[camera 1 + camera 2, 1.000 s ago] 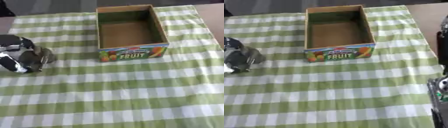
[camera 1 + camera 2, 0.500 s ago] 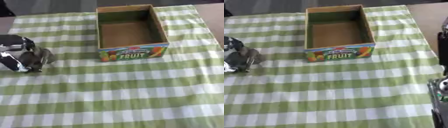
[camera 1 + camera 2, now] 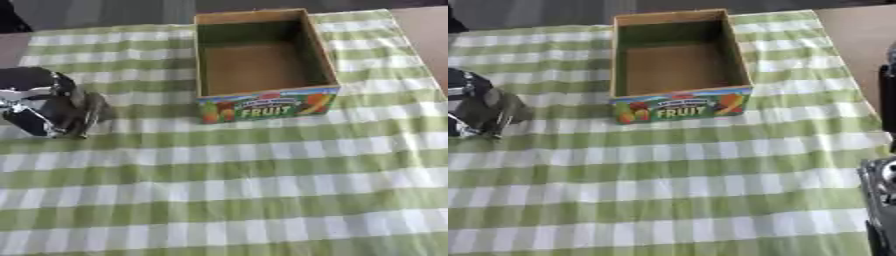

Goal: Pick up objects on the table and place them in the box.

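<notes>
Our left hand (image 3: 44, 107) sits just as high at nine o'clock as before; we cannot tell its grasp.
The box (image 3: 262, 62) at twelve o'clock holds nothing; our right hand (image 3: 883, 195) shows at four o'clock, state unclear.

Left hand (image 3: 39, 107) black with shiny silver parts (right hand (image 3: 881, 195) likewise).

Green-and-white checked tablecloth (image 3: 262, 190) — spread flat, brown table (image 3: 859, 35) bare at the far right corner

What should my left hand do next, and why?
Probably lift the left hand and swing it right toward the box: the box looks empty, no loose object shows on the cloth, and whether the hand holds anything is unclear.
</notes>
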Controlling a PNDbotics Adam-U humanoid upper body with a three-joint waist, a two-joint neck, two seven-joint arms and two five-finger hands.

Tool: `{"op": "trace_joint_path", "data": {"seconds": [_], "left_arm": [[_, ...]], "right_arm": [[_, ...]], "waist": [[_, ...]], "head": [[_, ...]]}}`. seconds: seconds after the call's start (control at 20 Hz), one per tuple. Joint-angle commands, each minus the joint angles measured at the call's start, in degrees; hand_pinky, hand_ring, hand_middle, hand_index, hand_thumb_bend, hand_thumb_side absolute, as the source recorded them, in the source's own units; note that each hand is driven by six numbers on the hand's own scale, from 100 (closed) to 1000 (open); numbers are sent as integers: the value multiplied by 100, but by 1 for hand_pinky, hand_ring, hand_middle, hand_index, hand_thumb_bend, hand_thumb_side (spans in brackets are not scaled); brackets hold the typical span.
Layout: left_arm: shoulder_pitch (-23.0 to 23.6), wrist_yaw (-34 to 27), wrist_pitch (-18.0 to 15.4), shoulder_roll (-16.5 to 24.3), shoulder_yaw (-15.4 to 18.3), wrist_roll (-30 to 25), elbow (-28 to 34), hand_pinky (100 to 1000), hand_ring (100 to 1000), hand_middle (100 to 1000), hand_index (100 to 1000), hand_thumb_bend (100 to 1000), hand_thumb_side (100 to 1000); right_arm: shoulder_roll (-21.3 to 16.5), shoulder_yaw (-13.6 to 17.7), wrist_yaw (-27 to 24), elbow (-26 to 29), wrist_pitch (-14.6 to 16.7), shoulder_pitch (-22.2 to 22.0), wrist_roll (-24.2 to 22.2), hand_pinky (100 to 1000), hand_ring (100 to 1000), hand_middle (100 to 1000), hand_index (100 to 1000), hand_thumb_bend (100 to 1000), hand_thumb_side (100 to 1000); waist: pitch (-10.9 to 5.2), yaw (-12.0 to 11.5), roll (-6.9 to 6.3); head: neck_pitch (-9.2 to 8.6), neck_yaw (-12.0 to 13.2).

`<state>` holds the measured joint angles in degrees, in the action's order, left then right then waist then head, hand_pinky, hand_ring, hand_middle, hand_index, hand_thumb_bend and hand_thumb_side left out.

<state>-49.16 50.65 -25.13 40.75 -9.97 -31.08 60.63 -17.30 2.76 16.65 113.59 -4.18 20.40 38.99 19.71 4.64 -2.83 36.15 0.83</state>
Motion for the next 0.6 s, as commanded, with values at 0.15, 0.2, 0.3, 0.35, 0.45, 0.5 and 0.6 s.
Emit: {"op": "trace_joint_path", "data": {"seconds": [0.15, 0.2, 0.3, 0.35, 0.45, 0.5, 0.6], "left_arm": [[-138, -93, 106, 129, 67, 28, 39, 622, 650, 683, 703, 100, 164], [-146, -118, 135, 128, 74, 33, 53, 609, 636, 671, 690, 100, 168], [-158, -153, 203, 130, 86, 84, 81, 562, 601, 641, 655, 100, 186], [-160, -167, 247, 127, 90, 133, 87, 555, 596, 637, 648, 100, 192], [-162, -205, 342, 117, 98, 221, 81, 534, 577, 625, 626, 100, 250], [-166, -224, 395, 111, 103, 254, 78, 530, 574, 625, 618, 100, 268], [-179, -279, 483, 99, 114, 285, 75, 525, 570, 631, 598, 100, 274]], "right_arm": [[-36, 15, -30, 100, -1, 28, -11, 796, 651, 667, 789, 100, 652], [-36, 14, -32, 100, 1, 28, -13, 796, 651, 667, 789, 100, 652], [-33, 12, -35, 100, 6, 26, -17, 797, 652, 667, 789, 100, 652], [-31, 11, -38, 100, 7, 25, -19, 797, 652, 667, 789, 100, 652], [-27, 9, -43, 100, 9, 20, -22, 797, 652, 666, 789, 100, 652], [-26, 9, -44, 100, 9, 18, -24, 797, 652, 666, 790, 100, 652], [-25, 11, -46, 100, 12, 17, -24, 798, 653, 666, 790, 100, 652]], "waist": [[-109, -4, -2], [-111, -5, -3], [-115, -8, -7], [-117, -7, -9], [-122, -6, -11], [-125, -5, -11], [-131, -6, -13]], "head": [[17, 7], [18, 9], [19, 11], [19, 12], [17, 12], [16, 12], [14, 12]]}}
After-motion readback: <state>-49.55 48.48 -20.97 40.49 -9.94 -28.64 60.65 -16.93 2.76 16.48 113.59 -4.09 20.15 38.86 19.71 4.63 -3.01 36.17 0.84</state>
